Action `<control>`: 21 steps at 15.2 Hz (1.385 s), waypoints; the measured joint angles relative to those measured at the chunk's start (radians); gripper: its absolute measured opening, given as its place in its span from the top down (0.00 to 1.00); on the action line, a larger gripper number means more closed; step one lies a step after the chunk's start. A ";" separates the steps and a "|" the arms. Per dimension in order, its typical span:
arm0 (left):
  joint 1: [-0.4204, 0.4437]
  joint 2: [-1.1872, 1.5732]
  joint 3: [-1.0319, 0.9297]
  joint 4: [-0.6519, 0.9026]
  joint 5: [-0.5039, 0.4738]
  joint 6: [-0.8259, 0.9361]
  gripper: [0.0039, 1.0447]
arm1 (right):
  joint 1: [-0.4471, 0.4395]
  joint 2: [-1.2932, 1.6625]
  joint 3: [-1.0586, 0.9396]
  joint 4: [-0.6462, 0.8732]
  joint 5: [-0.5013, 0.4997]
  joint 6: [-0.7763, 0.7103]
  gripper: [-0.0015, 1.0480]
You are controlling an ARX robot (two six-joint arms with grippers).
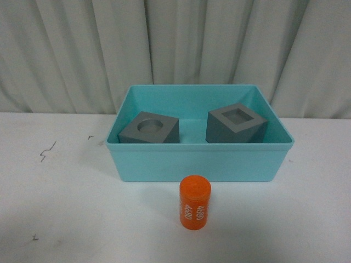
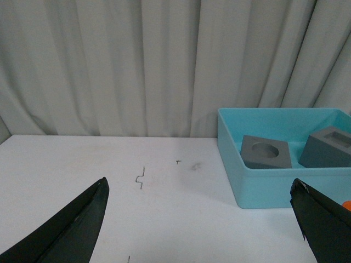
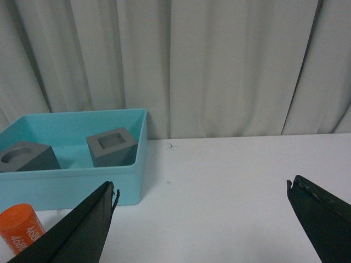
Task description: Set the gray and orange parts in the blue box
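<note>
The blue box (image 1: 197, 164) stands on the white table. Inside it sit two gray cubes: one with a round recess (image 1: 149, 129) on the left, one with a square recess (image 1: 236, 124) on the right, tilted. The orange cylinder (image 1: 194, 202) with white digits stands upright on the table just in front of the box. Neither arm shows in the front view. My left gripper (image 2: 200, 189) is open and empty, left of the box (image 2: 263, 189). My right gripper (image 3: 200, 189) is open and empty, right of the box (image 3: 71, 186), with the orange cylinder (image 3: 21, 229) near its finger.
A gray-white curtain (image 1: 175, 49) hangs behind the table. Small dark marks (image 1: 46, 152) dot the table's left side. White table surface (image 1: 66, 208) lies on both sides of the box and in front of it.
</note>
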 joint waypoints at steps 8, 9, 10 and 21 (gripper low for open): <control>0.000 0.000 0.000 0.000 0.000 0.000 0.06 | 0.169 0.831 0.319 0.392 -0.099 0.223 0.06; 0.000 0.000 0.000 0.000 0.000 0.000 0.06 | 0.217 0.984 0.402 0.372 -0.086 0.246 0.06; 0.000 0.000 0.000 0.000 0.000 0.000 0.06 | 0.264 1.125 0.491 0.338 -0.073 0.267 0.06; 0.000 0.000 0.000 0.000 0.001 0.000 0.06 | 0.518 1.791 0.947 0.014 -0.124 0.119 0.06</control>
